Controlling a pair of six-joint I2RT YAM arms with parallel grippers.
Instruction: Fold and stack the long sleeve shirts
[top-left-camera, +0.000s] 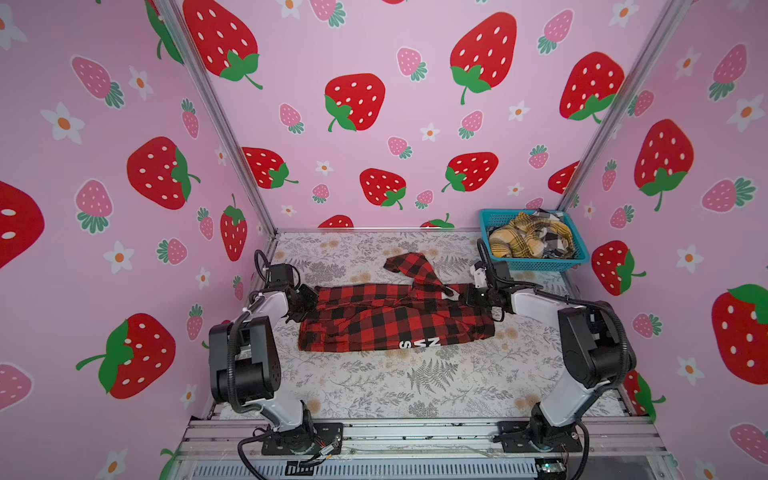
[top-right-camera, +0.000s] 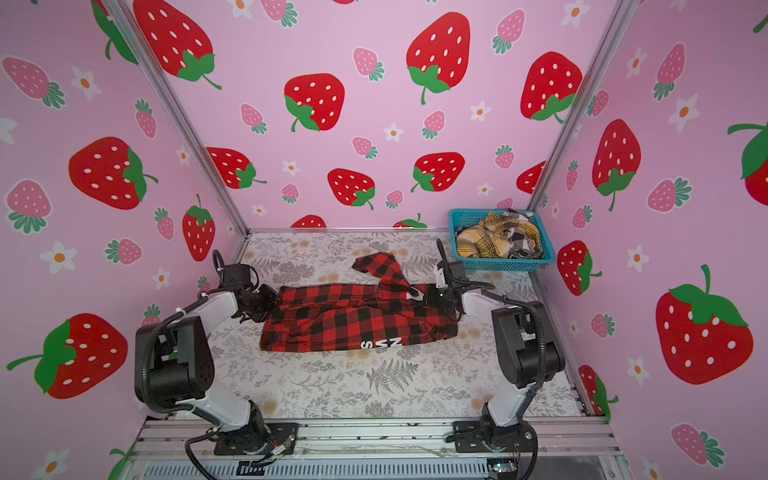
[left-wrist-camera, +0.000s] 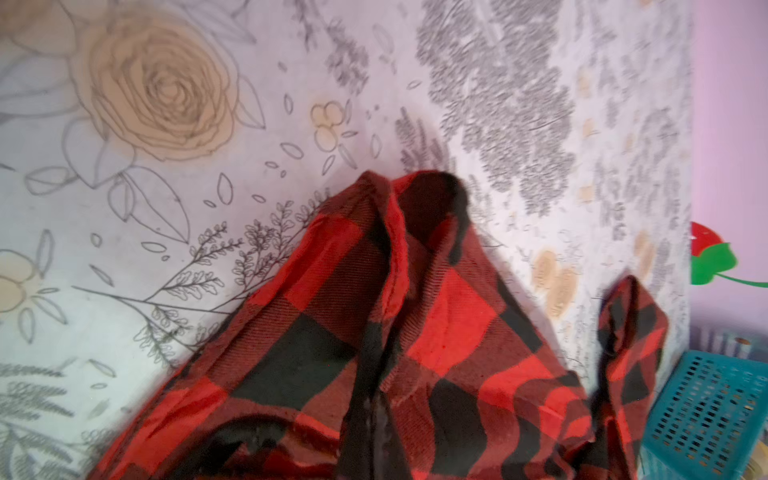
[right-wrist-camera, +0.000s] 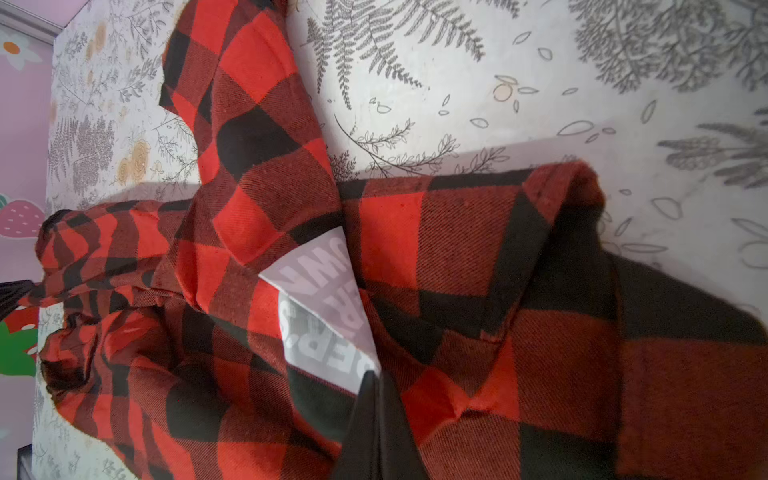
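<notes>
**A:** Where is the red-and-black shirt (top-left-camera: 390, 320), and what has hold of it?

**B:** It lies across the middle of the bench (top-left-camera: 374, 390). The left fingers (top-left-camera: 307, 300) are closed tight on its 9 o'clock end. The right fingers (right-wrist-camera: 374, 428) are pinched shut on cloth at the 3 o'clock end, just beside the white neck label (right-wrist-camera: 328, 299).

**A:** So which way does it run?

**B:** Its long axis goes from 9 to 3 o'clock. Going by the label, the neck points to 3 and the hem to 9. One sleeve (top-left-camera: 411, 266) strays off toward 12 o'clock, and the white letters (top-left-camera: 419, 344) sit on the 6 o'clock edge.

**A:** Which step would you call this?

**B:** A lengthwise fold, I'd say, with the far edge held at both ends over a body that is already doubled and rumpled.

**A:** And next?

**B:** Both arms should probably carry that edge toward 6 o'clock together, keeping it taut, then lay it down square. The loose sleeve needs tucking in. More plaid garments (top-left-camera: 528, 239) wait crumpled in the blue basket (top-left-camera: 536, 264) at 1 o'clock.
</notes>
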